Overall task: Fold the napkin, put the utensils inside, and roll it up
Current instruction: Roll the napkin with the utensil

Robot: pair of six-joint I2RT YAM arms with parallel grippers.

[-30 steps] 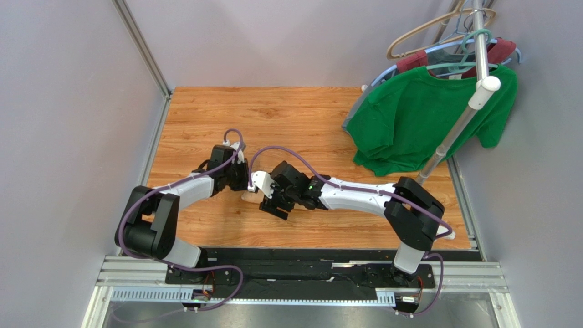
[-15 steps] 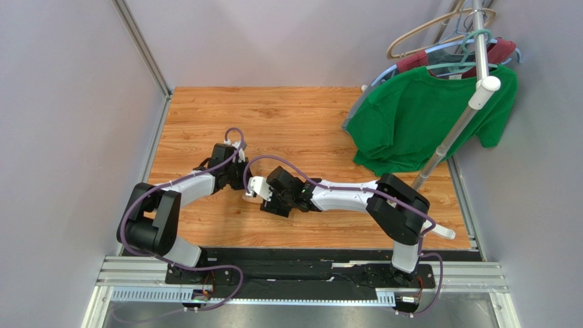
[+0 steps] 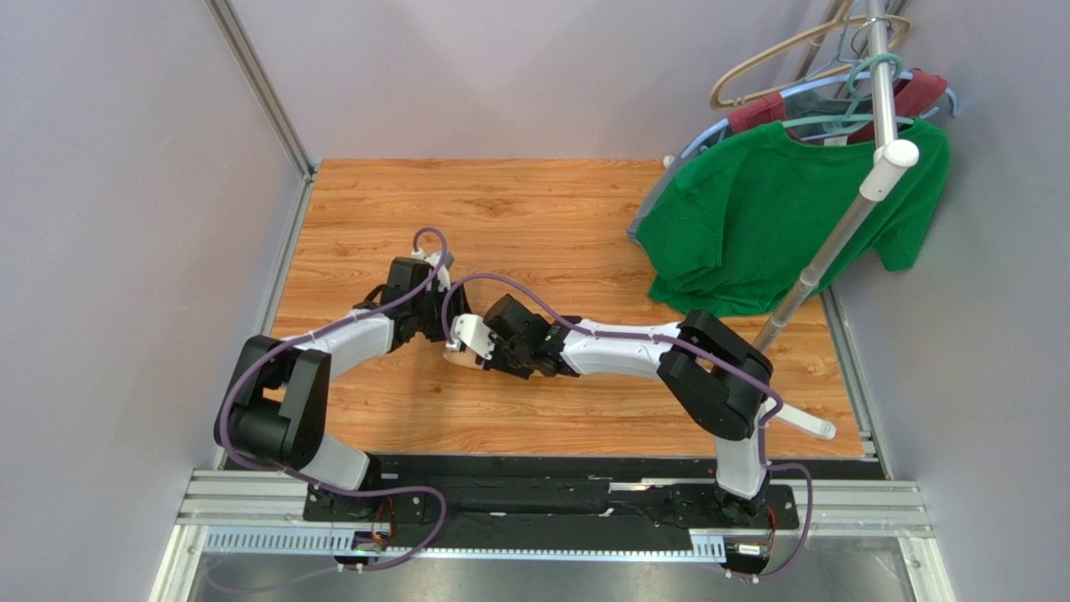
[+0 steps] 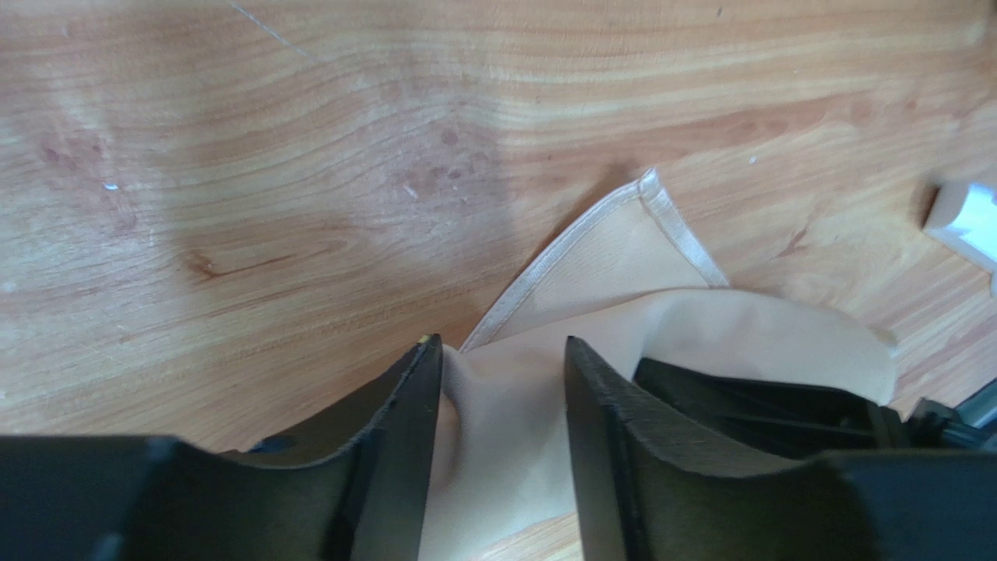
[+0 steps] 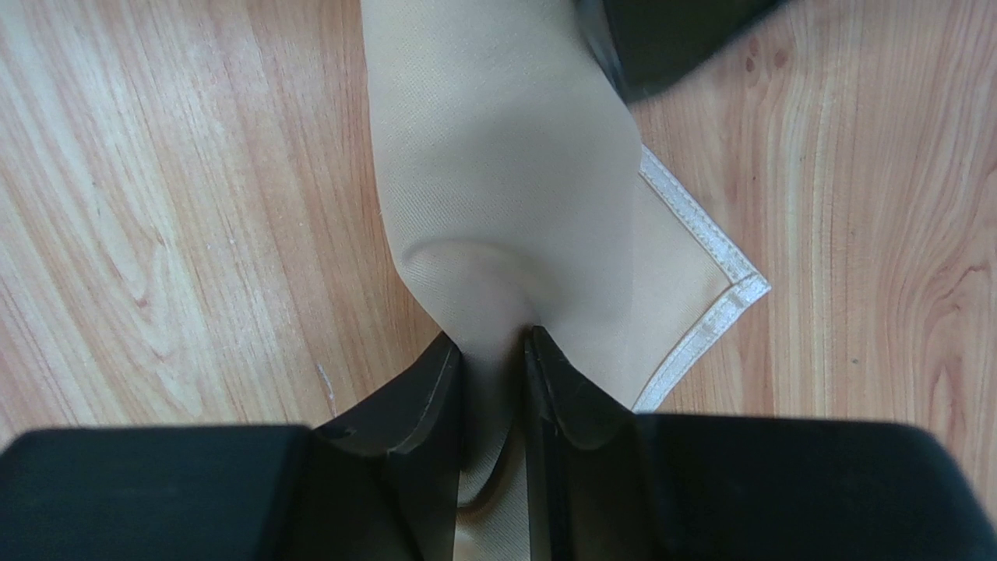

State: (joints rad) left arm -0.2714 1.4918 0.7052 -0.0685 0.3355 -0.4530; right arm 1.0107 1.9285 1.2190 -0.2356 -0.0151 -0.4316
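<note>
And there's the handover! Well to the left of the green shirt (image 3: 754,220), out on the bare wood of the table (image 3: 540,213), the two arms meet nose to nose over the napkin (image 5: 515,175). A moment ago the left gripper (image 4: 501,351) was clamped tight and the right one stood wide. Now they swap. The left gripper lets go, its jaws apart with the cloth lying loose in the gap between them. The right gripper (image 5: 492,345) has pushed in further from the shirt's side and nips shut on a raised fold of the napkin, fabric squeezed between its fingers.

The napkin itself is bunched into a narrow bundle, one stitched corner of it splayed flat on the wood on the side toward the back wall. The spoon? Not in sight from any view, so I can't tell whether it is tucked inside.

To my eye this is a regrip in the middle of the rolling. The right side now controls the cloth, which frees the left to take a fresh hold. That loose corner says the roll isn't finished.
</note>
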